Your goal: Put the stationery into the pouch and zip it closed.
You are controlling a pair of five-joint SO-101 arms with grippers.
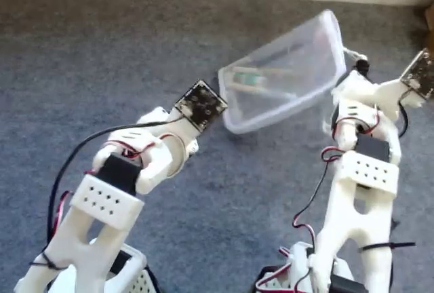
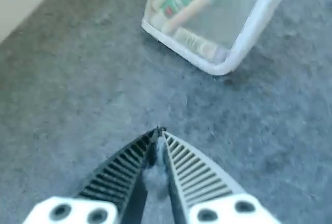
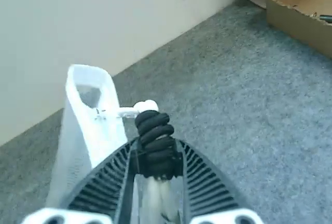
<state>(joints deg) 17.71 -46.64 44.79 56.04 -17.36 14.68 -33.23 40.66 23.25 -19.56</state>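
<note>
So the stationery [image 2: 187, 1] already looks to be inside the clear pouch [image 1: 285, 76], with pens and what might be a glue stick lying along its lower side. That part seems done. The right tool [image 3: 157, 149] is clamped on the black cord zip pull [image 3: 154, 125] at the pouch's far corner, holding the pouch tilted, its low end near or on the grey carpet [image 1: 102, 49]. The left tool [image 2: 158, 130] sits just off that low end, fingers pressed together on nothing. With the pull at a corner, the zip is probably at one end of its run. Whether it's actually closed isn't clear, so confirming that and setting the pouch down is likely what's left.
</note>
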